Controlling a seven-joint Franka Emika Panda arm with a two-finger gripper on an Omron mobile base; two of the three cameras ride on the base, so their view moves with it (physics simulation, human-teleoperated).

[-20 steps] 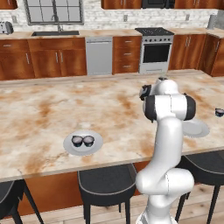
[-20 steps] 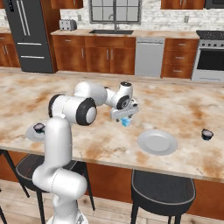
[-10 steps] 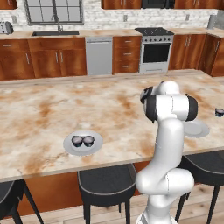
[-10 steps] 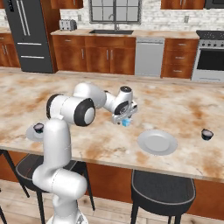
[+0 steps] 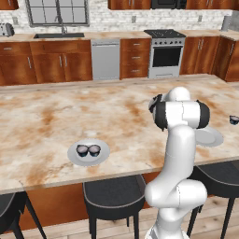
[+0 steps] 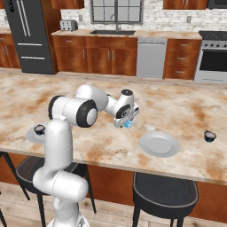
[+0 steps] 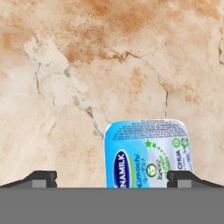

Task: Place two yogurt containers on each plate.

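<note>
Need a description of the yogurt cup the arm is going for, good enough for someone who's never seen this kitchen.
On the marble island counter, find the empty plate by the near edge; the cup sits just left of it, under the gripper with its open jaws either side. It is the light blue yogurt container, boxy with a printed lid, unlike the dark round cups.

On the counter, a blue cup sits just left of the bare plate, with a dark cup well to that plate's right. Far left, another plate carries two cups side by side.
</note>
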